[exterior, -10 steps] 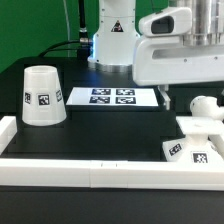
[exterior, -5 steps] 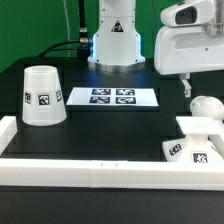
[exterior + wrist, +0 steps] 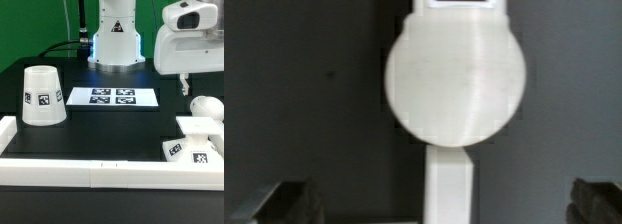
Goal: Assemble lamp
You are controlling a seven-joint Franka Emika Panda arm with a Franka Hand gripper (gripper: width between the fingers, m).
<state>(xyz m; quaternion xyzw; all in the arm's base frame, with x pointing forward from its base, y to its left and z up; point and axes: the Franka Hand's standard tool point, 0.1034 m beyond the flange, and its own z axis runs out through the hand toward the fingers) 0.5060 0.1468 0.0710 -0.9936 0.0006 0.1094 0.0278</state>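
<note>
The white cup-like shade (image 3: pixel 42 96) stands mouth-down at the exterior view's left. The blocky base (image 3: pixel 195 140) sits at the exterior view's right by the front rail, its tags facing the camera. The rounded bulb (image 3: pixel 205 106) shows just behind and above the base. My gripper (image 3: pixel 185 86) hangs above the bulb, raised clear of it. In the wrist view the bulb (image 3: pixel 452 85) fills the middle as a white oval. My gripper (image 3: pixel 441 205) is open, with the dark fingertips (image 3: pixel 287 200) far apart at the frame's corners and nothing held.
The marker board (image 3: pixel 112 97) lies flat mid-table behind the shade. A long white border rail (image 3: pixel 90 172) runs along the front edge. The robot's white pedestal (image 3: pixel 117 40) stands at the back. A narrow white bar (image 3: pixel 452 185) extends from the bulb in the wrist view.
The gripper has risen and shifted toward the exterior view's right since a second ago, and barely moved in the last half second. The lamp parts have not moved.
</note>
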